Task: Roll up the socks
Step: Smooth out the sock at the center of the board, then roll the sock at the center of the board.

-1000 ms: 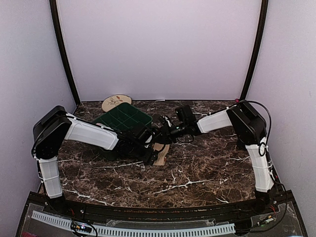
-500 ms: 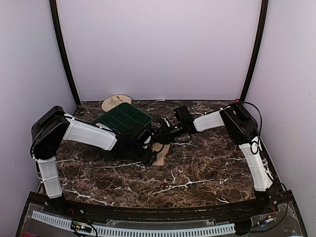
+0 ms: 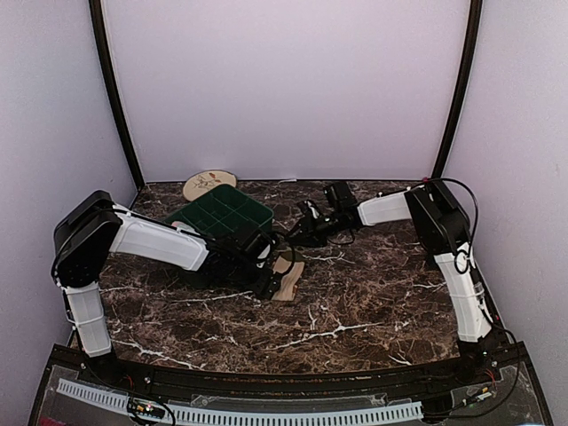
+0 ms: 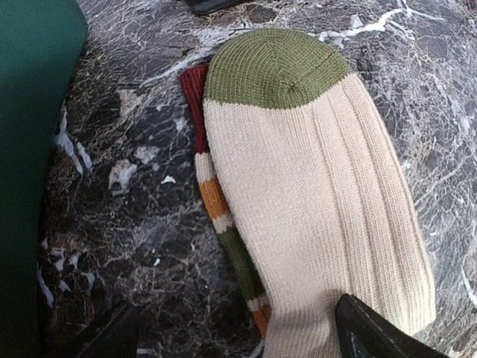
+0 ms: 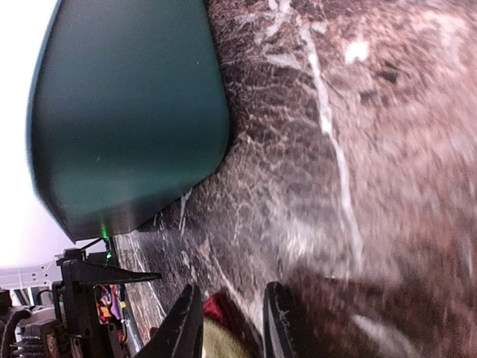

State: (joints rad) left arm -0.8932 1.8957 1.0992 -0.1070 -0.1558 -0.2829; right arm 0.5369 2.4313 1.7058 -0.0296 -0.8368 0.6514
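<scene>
A tan sock (image 4: 320, 209) with an olive toe lies folded on the marble table (image 4: 127, 194), its red, orange and green striped cuff (image 4: 212, 198) peeking out along its left edge. My left gripper (image 4: 242, 339) hovers just over the sock's near end, open wide; one finger is over the table and the other over the fabric. From above, the sock (image 3: 289, 277) sits right of the left gripper (image 3: 266, 280). My right gripper (image 3: 306, 232) is a short way behind the sock, apart from it. In its wrist view the right gripper (image 5: 231, 321) has a narrow gap with nothing gripped, and the sock (image 5: 223, 339) shows between the fingertips at the bottom edge.
A dark green compartment tray (image 3: 222, 213) stands just behind the left arm and fills the left edge of the left wrist view as the tray (image 4: 30, 149). A round beige plate (image 3: 209, 185) lies at the back wall. Bare marble (image 3: 373, 302) stretches right and front.
The right arm has drawn back from the sock toward the back right. The left gripper has stayed open over the sock.
</scene>
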